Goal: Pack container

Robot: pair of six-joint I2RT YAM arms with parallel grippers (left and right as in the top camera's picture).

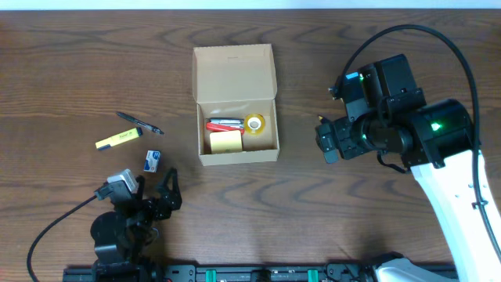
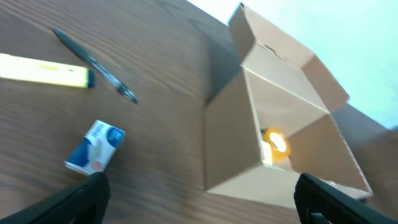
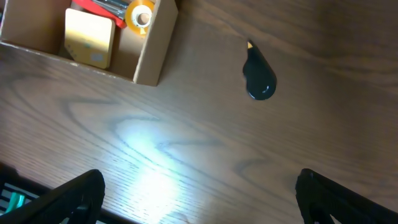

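Note:
The container (image 1: 235, 106) is a tan cardboard box at the table's middle, with its flap lid (image 1: 233, 69) laid open toward the back. Inside lie a yellow note pad (image 1: 225, 142), a red item (image 1: 221, 124) and a tape roll (image 1: 254, 123). My left gripper (image 1: 155, 192) is open near the front left edge and faces the container (image 2: 273, 137); nothing is between its fingers (image 2: 81, 199). My right gripper (image 1: 322, 139) hovers open to the right of the box, over bare wood. In the right wrist view the box corner (image 3: 146, 56) is at the top left.
Left of the box lie a black pen (image 1: 141, 124), a yellow highlighter (image 1: 119, 139) and a small blue-and-white packet (image 1: 153, 160), which sits just ahead of my left gripper (image 2: 202, 205). A small dark teardrop-shaped thing (image 3: 258, 74) lies on the wood ahead of my right gripper (image 3: 199, 199).

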